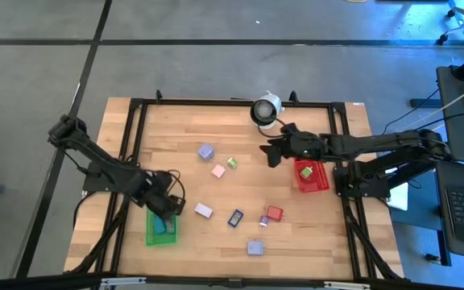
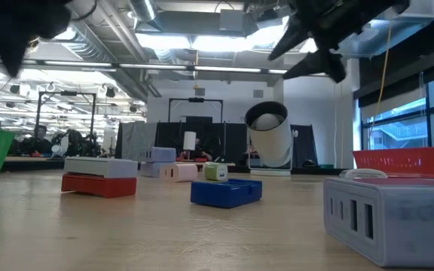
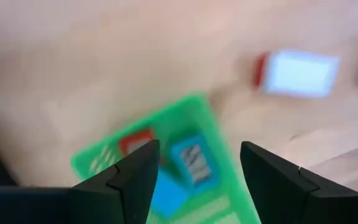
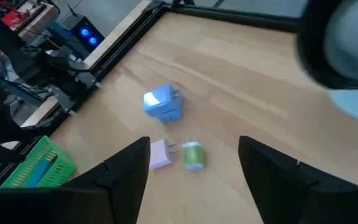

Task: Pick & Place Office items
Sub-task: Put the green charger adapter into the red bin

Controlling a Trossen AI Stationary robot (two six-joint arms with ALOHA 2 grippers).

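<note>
Left gripper (image 1: 167, 211) part open, empty, above flat green rectangular bin (image 1: 153, 234) at near left. Right gripper (image 1: 272, 152) part open, empty, hovering near round white-and-black device (image 1: 265, 109).

Left tool (image 1: 166, 211) above green bin (image 1: 161, 230)

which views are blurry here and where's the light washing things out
Left wrist view: smeared throughout, the green bin and the pieces in it soft-edged, the left gripper with its fingers apart. Right wrist view: the white-and-black device is out of focus, while the light green piece is fairly crisp. Low view: ceiling lights glare; the right gripper is a silhouette.
</note>
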